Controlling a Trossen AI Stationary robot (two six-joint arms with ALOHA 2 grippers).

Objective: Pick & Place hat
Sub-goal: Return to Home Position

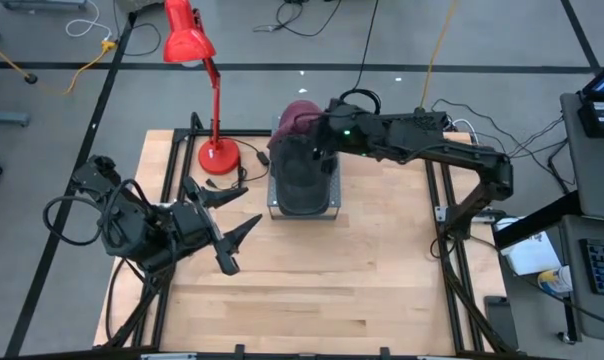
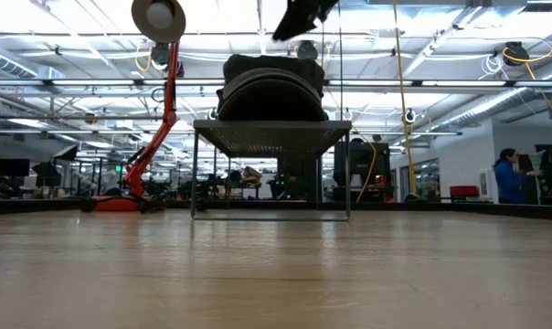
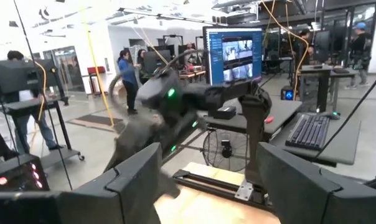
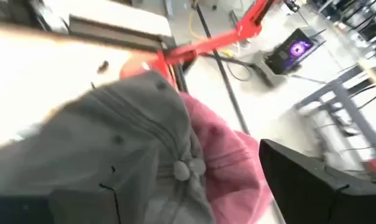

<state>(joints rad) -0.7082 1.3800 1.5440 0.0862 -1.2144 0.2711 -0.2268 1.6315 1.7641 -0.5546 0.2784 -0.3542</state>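
- Right gripper (image 4: 185,180) is closest to its own wrist cam: fingers wide apart, holding nothing, hanging just above the black caps (image 4: 113,143) over the shelf.
- Black caps sit stacked on the shelf (image 2: 271,137), which stands by the table (image 2: 276,274) far edge, roughly midway along it. The task thing is placed, not in any gripper.
- Pink cap (image 1: 300,112) shows behind the stack on the far-edge side, touching it; it looks to be on the same shelf.
- Left gripper (image 3: 210,177) waits over the table's left side, fingers apart, empty.
- Red lamp (image 1: 189,40) has its base by the far edge, between the far left corner and the shelf.
- Handling, my guess: caps are light, soft cloth, and the crown collapses under a pinch. The brim is stiffer, so the best hold is the brim edge, or the crown near the top button (image 4: 187,168). The stack looks tall and could slide or tip if bumped when the arm backs off.
- Counts: black caps are one stack, layers too merged to count; pink cap 1; shelf 1; lamp 1; arms 2.
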